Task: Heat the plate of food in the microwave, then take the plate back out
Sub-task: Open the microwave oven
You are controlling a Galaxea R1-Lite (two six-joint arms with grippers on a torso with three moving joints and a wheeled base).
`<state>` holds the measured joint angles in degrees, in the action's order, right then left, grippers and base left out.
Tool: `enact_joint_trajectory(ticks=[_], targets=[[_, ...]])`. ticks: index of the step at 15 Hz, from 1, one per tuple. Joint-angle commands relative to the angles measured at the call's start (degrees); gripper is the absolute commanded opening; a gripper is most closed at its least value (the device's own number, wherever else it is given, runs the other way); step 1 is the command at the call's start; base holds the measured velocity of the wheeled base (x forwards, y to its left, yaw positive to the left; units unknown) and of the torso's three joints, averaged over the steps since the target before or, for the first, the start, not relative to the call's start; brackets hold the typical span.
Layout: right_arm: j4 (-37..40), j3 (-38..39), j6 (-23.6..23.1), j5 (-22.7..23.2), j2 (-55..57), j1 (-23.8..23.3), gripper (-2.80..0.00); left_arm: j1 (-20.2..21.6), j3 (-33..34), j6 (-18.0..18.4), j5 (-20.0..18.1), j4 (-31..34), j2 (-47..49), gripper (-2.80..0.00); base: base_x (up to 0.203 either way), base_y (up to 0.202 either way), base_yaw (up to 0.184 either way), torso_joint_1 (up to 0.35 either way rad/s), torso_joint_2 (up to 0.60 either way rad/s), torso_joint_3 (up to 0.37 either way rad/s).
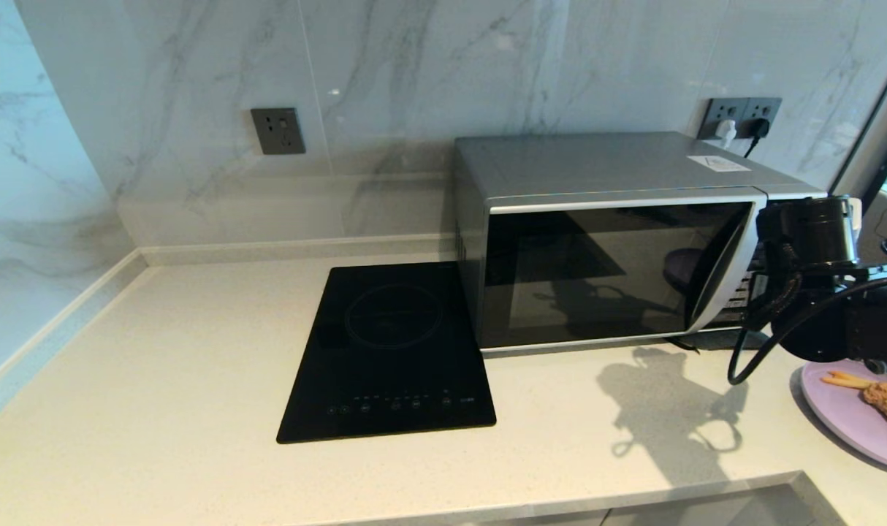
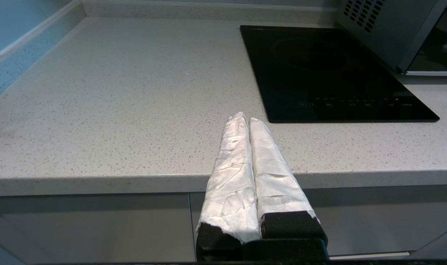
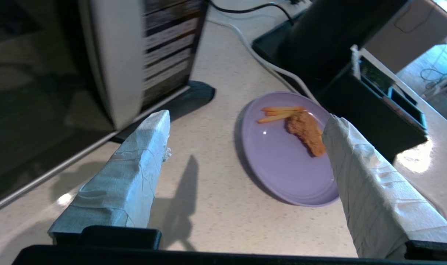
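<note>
The plate of food (image 3: 282, 162) sat on the countertop (image 1: 195, 351) to the right of the closed microwave (image 1: 604, 241). The right gripper (image 3: 245, 129) hovered above it, fingers spread wide. The left gripper (image 2: 245, 121), fingers pressed together, waited at the counter's front edge.

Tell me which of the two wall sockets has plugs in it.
The grey double wall socket behind the silver microwave holds a white and a black plug; the single grey socket further left is empty.

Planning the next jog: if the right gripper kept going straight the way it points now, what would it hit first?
Most likely the countertop beyond the gap between the microwave and the plate of food. The right gripper, fingers open, points mostly forward over that gap; the plate lies just off to one side, though depth is hard to judge.
</note>
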<state>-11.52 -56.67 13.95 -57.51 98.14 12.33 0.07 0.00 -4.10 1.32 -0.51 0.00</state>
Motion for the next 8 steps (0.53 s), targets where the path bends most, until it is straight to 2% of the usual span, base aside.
enact_joint_trajectory(ticks=[1,8], targets=[[-0.16,-2.48,0.2,-0.95,3.95,1.81,0.0,0.01,0.0,-0.03,0.0,-0.02,0.09,-2.8,0.0,0.0,0.0,0.0,0.0,0.0],[-0.17,-8.49,0.24,-0.63,8.27,1.61,0.0,0.01,0.0,-0.03,0.0,-0.02,0.09,-2.8,0.0,0.0,0.0,0.0,0.0,0.0]])
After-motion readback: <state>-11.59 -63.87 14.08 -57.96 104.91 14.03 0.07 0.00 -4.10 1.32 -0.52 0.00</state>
